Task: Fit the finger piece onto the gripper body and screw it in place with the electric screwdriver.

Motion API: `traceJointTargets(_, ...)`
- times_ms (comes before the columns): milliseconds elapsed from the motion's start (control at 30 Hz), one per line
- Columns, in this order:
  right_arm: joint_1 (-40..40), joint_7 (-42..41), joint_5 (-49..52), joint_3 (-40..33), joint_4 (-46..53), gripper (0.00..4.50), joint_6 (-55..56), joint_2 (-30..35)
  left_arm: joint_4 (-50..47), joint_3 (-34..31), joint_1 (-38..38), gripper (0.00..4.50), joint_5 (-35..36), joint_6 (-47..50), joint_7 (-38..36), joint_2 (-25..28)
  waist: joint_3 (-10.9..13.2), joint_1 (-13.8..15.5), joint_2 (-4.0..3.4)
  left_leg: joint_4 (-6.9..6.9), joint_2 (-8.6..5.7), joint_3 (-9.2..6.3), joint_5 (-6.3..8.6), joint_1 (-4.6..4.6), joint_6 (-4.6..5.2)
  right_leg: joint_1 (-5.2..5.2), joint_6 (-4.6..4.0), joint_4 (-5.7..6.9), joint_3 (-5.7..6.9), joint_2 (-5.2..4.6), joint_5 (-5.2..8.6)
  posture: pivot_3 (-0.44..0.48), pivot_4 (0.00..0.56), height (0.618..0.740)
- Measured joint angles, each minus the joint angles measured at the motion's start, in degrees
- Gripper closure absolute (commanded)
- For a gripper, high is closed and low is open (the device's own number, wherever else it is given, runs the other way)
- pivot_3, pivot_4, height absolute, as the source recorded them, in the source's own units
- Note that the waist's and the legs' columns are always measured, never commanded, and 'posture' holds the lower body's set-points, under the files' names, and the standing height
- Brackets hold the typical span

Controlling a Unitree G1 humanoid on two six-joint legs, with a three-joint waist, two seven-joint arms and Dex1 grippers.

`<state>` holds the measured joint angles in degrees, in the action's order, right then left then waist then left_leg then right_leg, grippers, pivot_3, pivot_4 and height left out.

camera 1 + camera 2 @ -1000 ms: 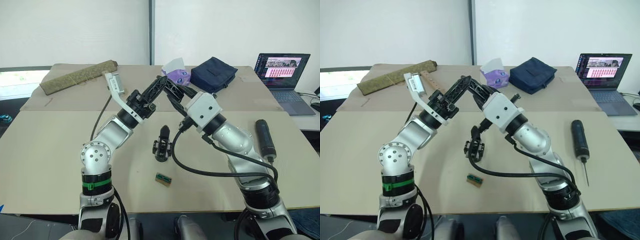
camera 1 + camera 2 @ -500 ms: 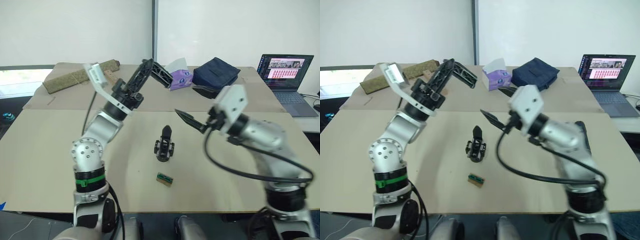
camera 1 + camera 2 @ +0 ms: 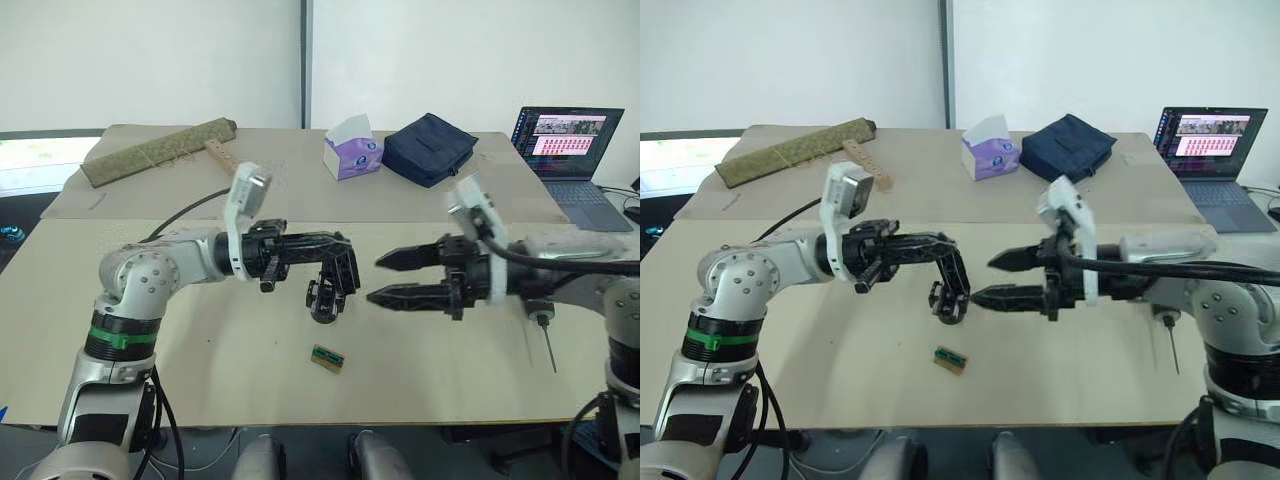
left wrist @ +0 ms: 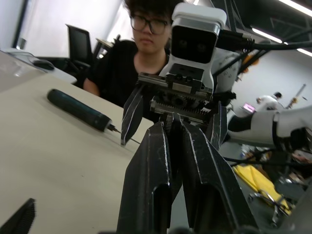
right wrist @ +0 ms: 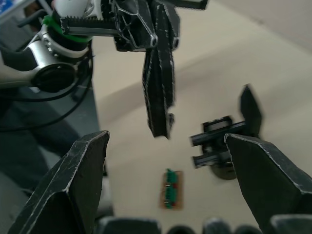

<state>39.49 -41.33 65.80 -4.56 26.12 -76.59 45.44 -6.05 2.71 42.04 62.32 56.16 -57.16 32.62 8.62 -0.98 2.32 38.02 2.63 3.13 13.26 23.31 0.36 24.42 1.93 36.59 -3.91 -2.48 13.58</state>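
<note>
Black gripper body sits between both pincers; no writing is legible.

The left gripper sits in front of the gripper body, so its top part is hidden. The electric screwdriver is mostly hidden behind the right arm in the head views, where just its thin bit shows. Nothing shows whether the finger piece is fitted.
</note>
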Motion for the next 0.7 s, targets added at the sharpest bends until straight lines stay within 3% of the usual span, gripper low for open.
traceJointTargets(367, 1.8, 13.0, 12.5, 0.7, -2.4, 0.31, -5.6, -5.4, -0.9, 2.2, -0.1, 4.50, -5.2, -0.1, -3.7, -1.4, 0.0, 0.1, 0.02, 0.00, 0.01, -0.01, 0.00, 0.04, 0.00, -0.01, 0.03, -0.05, 0.01, -0.01, -0.01, 0.000, 0.150, 0.740)
traceJointTargets(400, 1.8, 13.8, 13.3, 0.8, -2.5, 0.85, -5.6, -5.4, -1.3, 2.3, -0.3, 4.50, -5.6, -0.1, -3.9, -1.4, 0.0, 0.1, 0.02, 0.00, 0.02, -0.01, 0.00, 0.05, 0.00, 0.00, 0.03, -0.06, 0.01, -0.01, -0.01, 0.000, 0.150, 0.740)
traceJointTargets(700, 1.5, 19.0, 16.9, 1.8, -3.1, 3.88, -5.6, -4.6, -3.1, 2.9, -1.8, 4.50, -6.7, 0.0, -4.8, -1.9, 0.0, 0.1, 0.02, 0.00, 0.03, -0.01, 0.00, 0.03, 0.01, 0.00, 0.03, -0.04, 0.01, 0.00, -0.01, 0.000, 0.150, 0.740)
